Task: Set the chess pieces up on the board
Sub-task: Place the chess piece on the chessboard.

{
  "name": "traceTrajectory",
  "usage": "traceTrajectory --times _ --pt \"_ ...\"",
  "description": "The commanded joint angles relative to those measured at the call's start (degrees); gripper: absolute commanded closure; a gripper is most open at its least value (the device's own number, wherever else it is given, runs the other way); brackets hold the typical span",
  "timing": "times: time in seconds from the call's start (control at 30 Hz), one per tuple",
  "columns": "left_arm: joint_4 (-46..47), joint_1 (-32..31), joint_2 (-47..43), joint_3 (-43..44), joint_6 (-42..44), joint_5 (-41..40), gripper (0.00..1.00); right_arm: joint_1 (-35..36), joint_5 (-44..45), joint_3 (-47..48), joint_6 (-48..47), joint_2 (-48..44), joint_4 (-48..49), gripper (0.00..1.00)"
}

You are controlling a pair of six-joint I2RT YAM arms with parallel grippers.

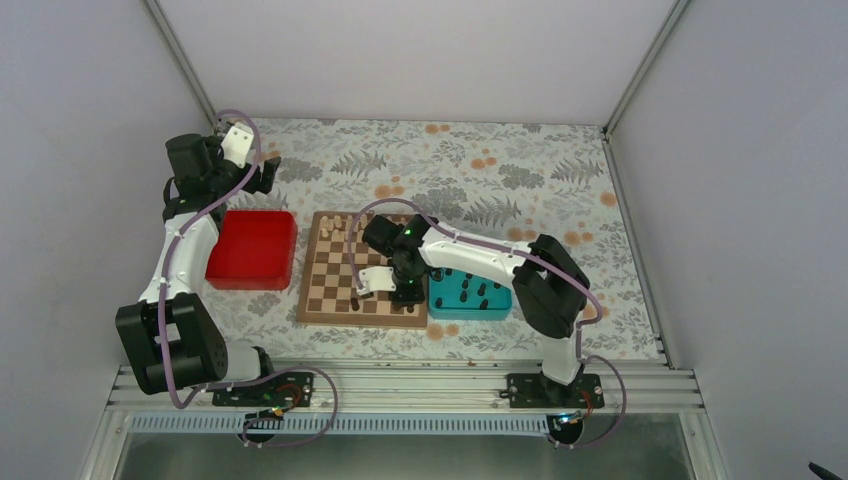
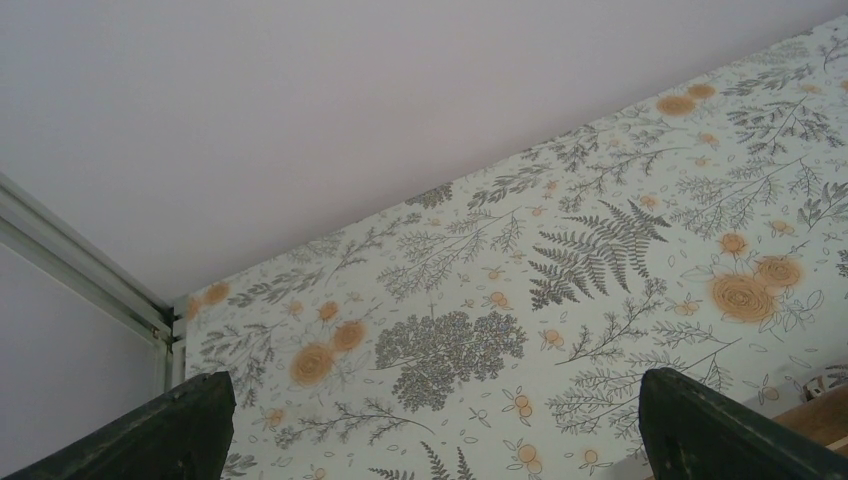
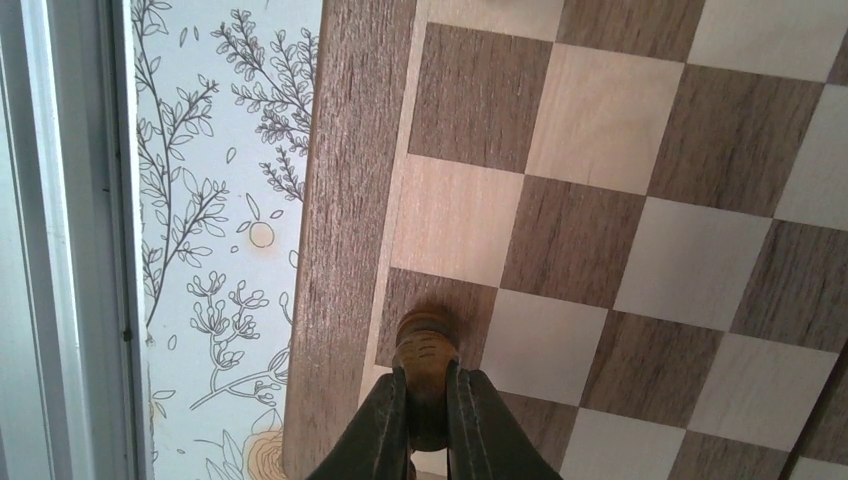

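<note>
The right pincer is clamped on one dark chess piece over an edge square of the board, toward the bench near edge; let go tilted, it may topple onto the border. The left pincer gapes at the far-left corner. One board, one red tray, one teal tray with roughly eight pieces

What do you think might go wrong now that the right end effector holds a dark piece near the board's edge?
The right end effector grips the dark piece with its rounded end sticking out, so it may topple on release. It hangs close to the border of the board, so a small offset could land it off its square.
</note>
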Motion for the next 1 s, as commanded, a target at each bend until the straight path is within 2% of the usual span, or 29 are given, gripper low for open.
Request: traceTrajectory --times 0.0,0.57,0.83,0.97 --pt "0.3 0.3 -0.1 0.7 -0.1 0.8 0.00 0.7 -1.2 -0.1 -0.2 -1.7 0.7 0.96" --pt "0.8 0.3 0.3 -0.1 0.1 0.7 0.00 0.9 -0.8 -0.2 -0.2 -0.5 1.1 0.94" --pt "1.3 0.3 0.6 -0.7 0.1 0.7 0.00 1.0 -0.8 0.1 -0.2 0.0 0.4 0.87" --pt "1.4 0.3 0.7 -0.6 0.1 0.6 0.00 1.0 -0.7 0.0 -0.3 -0.1 0.3 0.79"
